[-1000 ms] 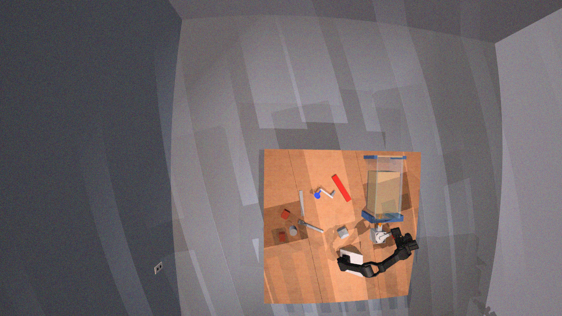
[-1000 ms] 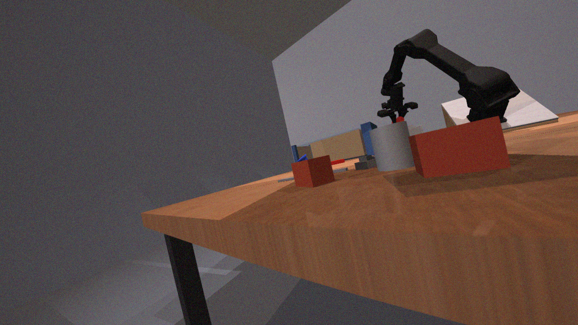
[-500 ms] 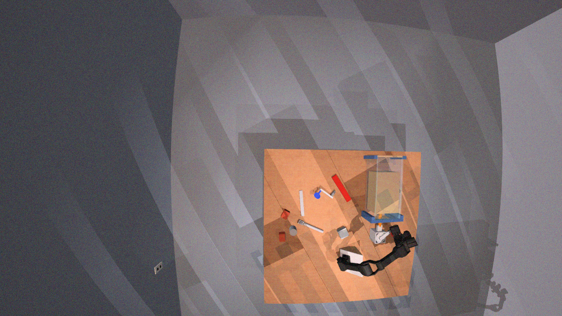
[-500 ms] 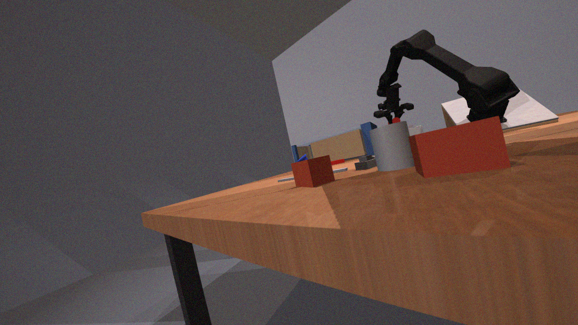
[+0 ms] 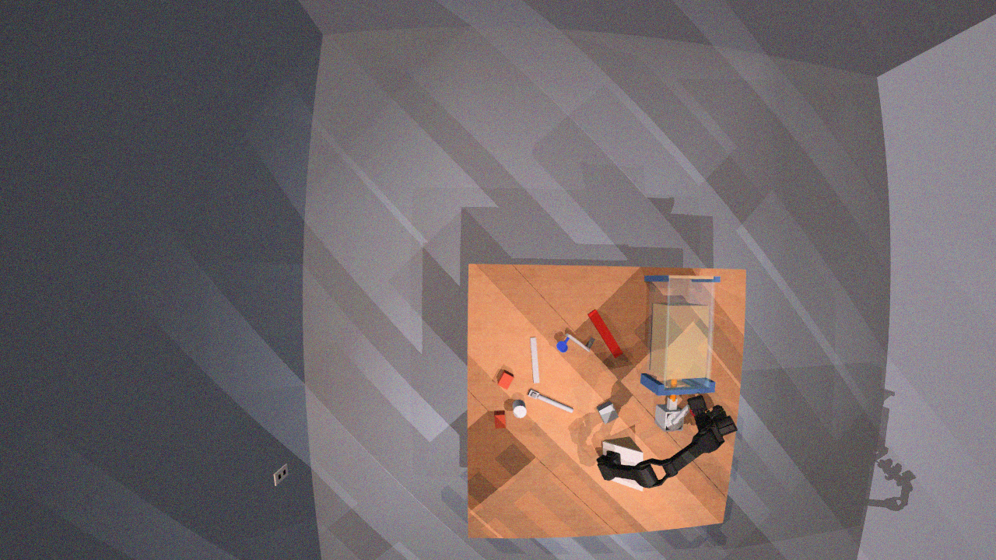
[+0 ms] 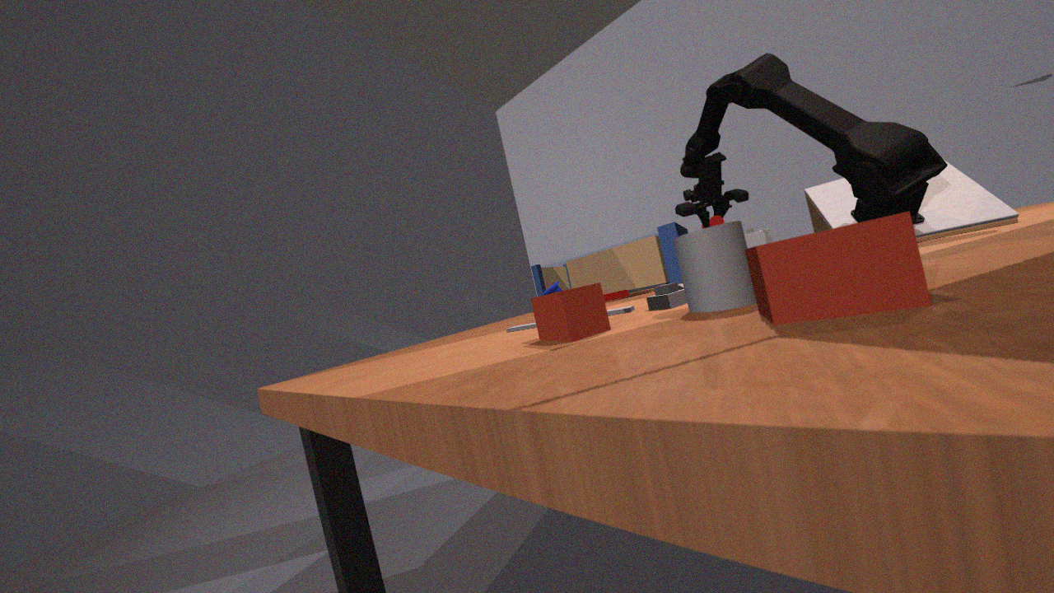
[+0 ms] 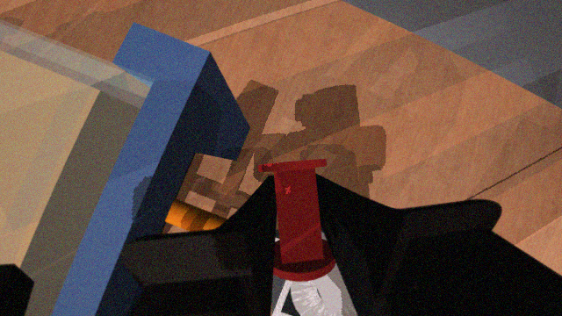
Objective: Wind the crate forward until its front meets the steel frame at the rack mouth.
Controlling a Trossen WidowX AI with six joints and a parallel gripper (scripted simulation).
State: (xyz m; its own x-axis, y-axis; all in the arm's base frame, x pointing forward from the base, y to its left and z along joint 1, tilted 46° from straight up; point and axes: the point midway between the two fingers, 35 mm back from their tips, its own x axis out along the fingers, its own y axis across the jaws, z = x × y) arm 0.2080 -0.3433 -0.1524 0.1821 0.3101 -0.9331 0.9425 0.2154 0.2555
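Nearest your arm's base, you have the pale mounting block (image 5: 630, 453) (image 6: 972, 195) on the wooden bench (image 5: 501, 299) (image 6: 626, 398) (image 7: 448, 145). Your arm reaches out from it to the hand winch (image 5: 670, 420) (image 6: 758, 236). Your gripper (image 5: 692, 411) (image 6: 712, 221) (image 7: 291, 179) points down beside the winch, its fingers closed on the red grip (image 5: 691, 413) (image 6: 716, 220) (image 7: 299, 211) of the winch handle (image 5: 678, 417) (image 7: 313, 296). The handle is on top of the winch, its pale arm reaching sideways to that grip; you can't see how deep the key sits.

Just past the winch, the orange strap (image 5: 672, 399) (image 7: 190, 217) runs toward the blue steel frame (image 5: 677, 391) (image 6: 673, 249) (image 7: 162, 110). Behind that, your tan crate (image 5: 678, 344) (image 6: 618, 267) (image 7: 39, 114) sits flat inside the clear-panelled guard cubby (image 5: 711, 327) (image 7: 66, 57). Its front is near the frame, but you can't tell whether they touch. The blue rear frame (image 5: 656, 278) (image 6: 538, 278) stands at the cubby's far end.

Off to the side, you have a grey block (image 5: 607, 412) (image 6: 665, 297), a red bar (image 5: 604, 333) (image 6: 616, 296) and a blue-knobbed crank (image 5: 562, 345) (image 6: 551, 289). Well apart from the winch, two red blocks (image 5: 505, 379) (image 6: 571, 313) stand near a grey cylinder (image 5: 518, 409) (image 6: 715, 268).
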